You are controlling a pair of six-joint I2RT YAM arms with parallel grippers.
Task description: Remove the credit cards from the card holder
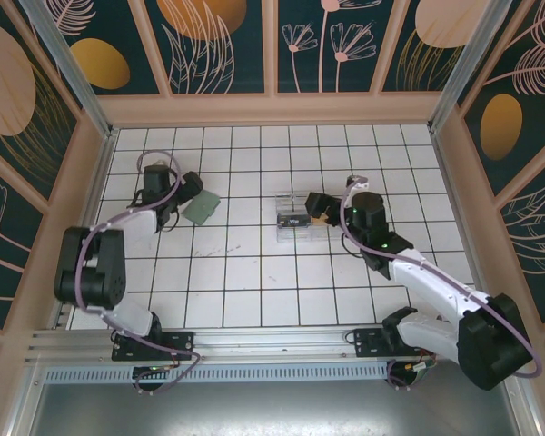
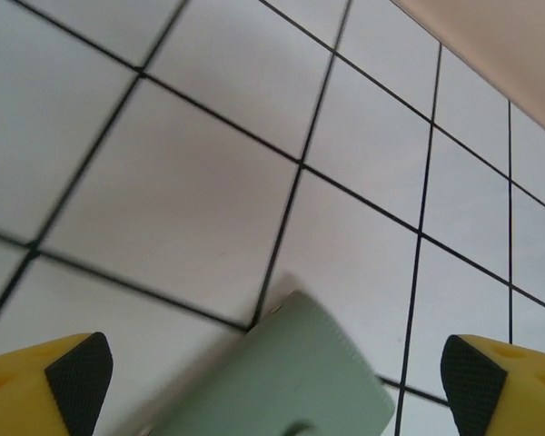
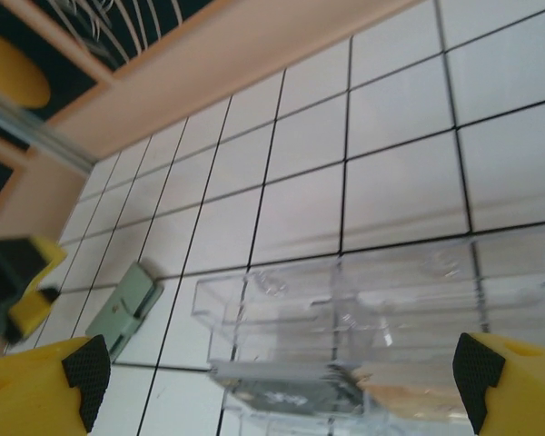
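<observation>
Two pincers stand spread wide, and neither grasps anything. The left pincer [image 1: 173, 196] hovers just beside the holder [image 1: 201, 207], which lies flat and closed on the bench [image 1: 254, 272], well left of the clear box [image 1: 296, 220]. In the left wrist view the holder [image 2: 291, 372] sits low between the two black pads [image 2: 77, 371], about midway. Whether either pad touches it I cannot tell.

The step in hand looks like securing the holder. It is soft and thin, so the left pincer [image 2: 274, 377] should centre over it and come down square. It should then nip one panel by its edge, not press both panels shut, which would leave the cards trapped inside.

The right pincer [image 1: 327, 211] is released at the box's right end. In its wrist view the pincer [image 3: 282, 372] has the box [image 3: 345, 318] beyond its fingers, and the holder [image 3: 132, 307] lies far off to the left. A flat grey piece lies in the box; I cannot tell if it is a card. That arm will likely need to cross over to draw out the cards.
</observation>
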